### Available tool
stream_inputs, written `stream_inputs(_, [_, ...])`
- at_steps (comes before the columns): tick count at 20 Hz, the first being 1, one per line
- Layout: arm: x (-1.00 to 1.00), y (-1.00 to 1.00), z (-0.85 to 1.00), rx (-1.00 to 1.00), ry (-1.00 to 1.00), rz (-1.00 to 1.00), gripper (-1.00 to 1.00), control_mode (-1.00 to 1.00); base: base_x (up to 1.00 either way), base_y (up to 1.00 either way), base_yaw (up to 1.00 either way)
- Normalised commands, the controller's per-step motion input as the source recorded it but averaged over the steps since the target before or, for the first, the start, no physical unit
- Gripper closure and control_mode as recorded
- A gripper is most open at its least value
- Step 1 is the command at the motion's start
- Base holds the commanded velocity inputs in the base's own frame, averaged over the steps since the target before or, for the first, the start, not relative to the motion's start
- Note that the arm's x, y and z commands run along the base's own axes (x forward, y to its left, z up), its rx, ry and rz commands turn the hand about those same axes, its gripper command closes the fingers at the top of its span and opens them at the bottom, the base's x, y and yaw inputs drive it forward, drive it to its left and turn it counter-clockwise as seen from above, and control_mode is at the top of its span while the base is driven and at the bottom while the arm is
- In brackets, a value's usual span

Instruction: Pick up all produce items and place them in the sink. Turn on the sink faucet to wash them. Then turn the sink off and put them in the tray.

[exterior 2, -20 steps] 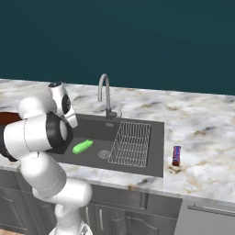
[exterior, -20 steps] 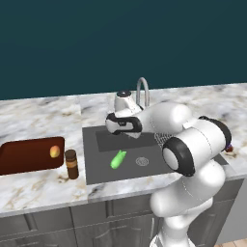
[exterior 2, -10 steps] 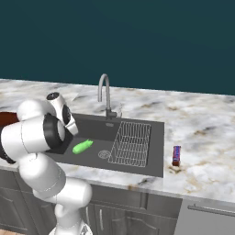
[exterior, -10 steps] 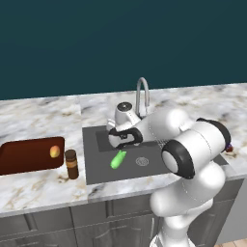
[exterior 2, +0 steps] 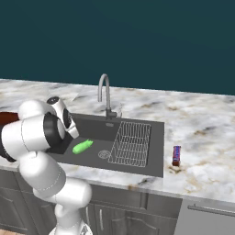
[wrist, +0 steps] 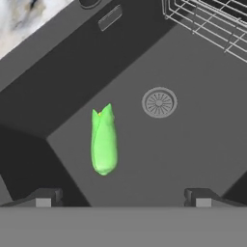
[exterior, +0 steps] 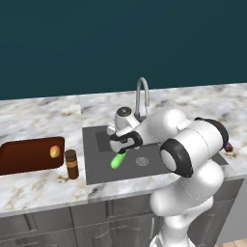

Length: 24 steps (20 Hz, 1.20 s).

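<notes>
Fingers apart, our gripper (wrist: 123, 197) hangs over the vegetable (wrist: 103, 143) in the sink (wrist: 202, 144); an off-centre pinch could squirt it sideways.

Two base cameras look forward and down from behind the arm, one from its left, one from its right; both share the sink (exterior: 99, 166) and marble table (exterior 2: 206, 133). The hand camera looks closely down into the sink floor (wrist: 193, 144).
</notes>
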Motion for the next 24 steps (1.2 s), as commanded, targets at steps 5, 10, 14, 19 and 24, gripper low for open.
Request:
stream_inputs(5, [0.0,0.02,-0.16,-0.02,0.0,0.0,-1.0,-1.0,0.0,0.0,0.0])
stream_inputs(10, [0.0,0.07,-0.19,-0.02,0.0,0.0,-1.0,-1.0,0.0,0.0,0.0])
stream_inputs(14, [0.0,0.04,-0.21,-0.02,0.01,0.0,-1.0,-1.0,0.0,0.0,0.0])
stream_inputs(19, [0.0,0.0,-0.22,-0.02,0.05,0.0,-1.0,-1.0,0.0,0.0,0.0])
stream_inputs(24, [0.06,0.07,-0.09,0.0,0.02,0.0,-1.0,-1.0,0.0,0.0,0.0])
